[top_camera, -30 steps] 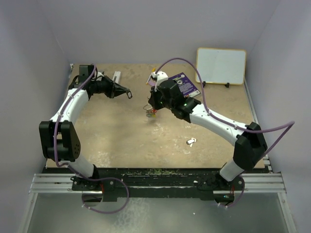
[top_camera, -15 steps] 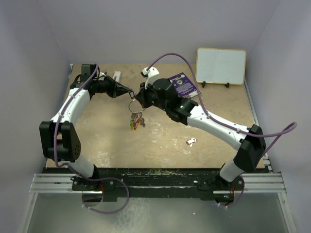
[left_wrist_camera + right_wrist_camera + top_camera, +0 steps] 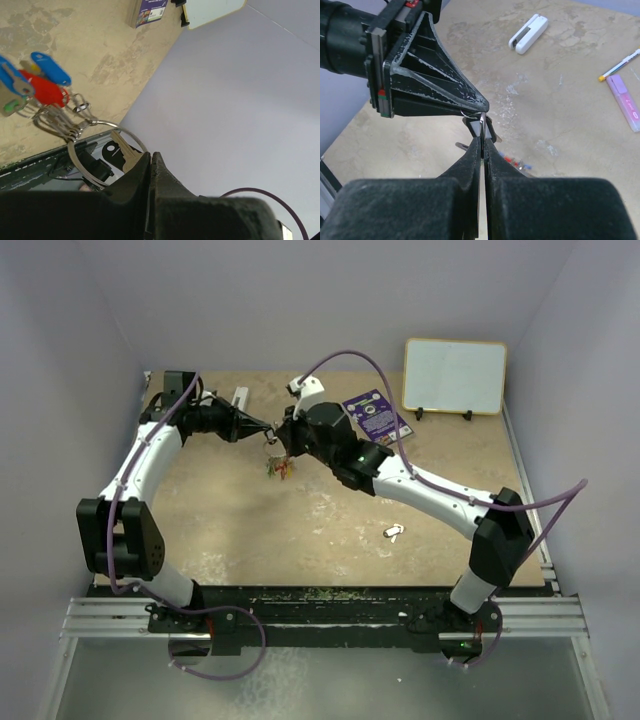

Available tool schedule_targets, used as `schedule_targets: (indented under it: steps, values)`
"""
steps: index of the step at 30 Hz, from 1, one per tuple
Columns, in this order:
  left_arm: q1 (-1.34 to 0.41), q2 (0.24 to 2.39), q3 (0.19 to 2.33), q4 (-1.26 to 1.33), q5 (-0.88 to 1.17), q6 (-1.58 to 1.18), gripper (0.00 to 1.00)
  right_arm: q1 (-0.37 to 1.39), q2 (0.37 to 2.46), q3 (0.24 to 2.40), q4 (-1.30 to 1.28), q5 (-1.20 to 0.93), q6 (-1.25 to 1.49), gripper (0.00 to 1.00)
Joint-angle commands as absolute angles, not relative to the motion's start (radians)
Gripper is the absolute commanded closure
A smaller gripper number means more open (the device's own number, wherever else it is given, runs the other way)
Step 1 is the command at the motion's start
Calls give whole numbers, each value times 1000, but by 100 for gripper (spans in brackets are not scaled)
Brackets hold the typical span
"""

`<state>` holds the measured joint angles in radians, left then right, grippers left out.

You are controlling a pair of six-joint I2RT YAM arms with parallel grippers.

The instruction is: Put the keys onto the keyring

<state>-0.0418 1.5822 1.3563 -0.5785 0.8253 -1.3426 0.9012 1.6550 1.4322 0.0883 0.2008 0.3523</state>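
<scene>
The keyring (image 3: 131,136) is a thin wire ring held in the air between my two grippers. My right gripper is shut on its rim. A bunch of keys (image 3: 280,468) with blue (image 3: 50,67), red (image 3: 47,92) and green tags hangs from it. My left gripper is shut on a black-headed brass key (image 3: 122,152) right at the right gripper's tip (image 3: 481,106). In the top view the two gripper tips (image 3: 266,430) (image 3: 281,440) meet above the table's back left. A white-tagged key (image 3: 394,533) lies apart on the table.
A purple card (image 3: 375,415) lies behind the right arm, and a whiteboard (image 3: 455,375) stands at the back right. A white stapler-like thing (image 3: 527,34), a pen and a purple highlighter (image 3: 622,102) lie at the back left.
My right gripper has carried the ring and keys left and up to the left gripper's tip. The right gripper still grips the ring, and the bunch hangs closer under both tips.
</scene>
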Motion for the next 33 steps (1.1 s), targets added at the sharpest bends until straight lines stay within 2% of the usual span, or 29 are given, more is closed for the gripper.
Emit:
schedule_targets:
  steps: [1,33]
  values:
    - [-48,1521,1392,-591,775,-1441,96,902,1650,1500,207,232,360,100]
    - [-55,1501,1352,-528,773,-1516,96,928,1696,1532,245,216,417,100]
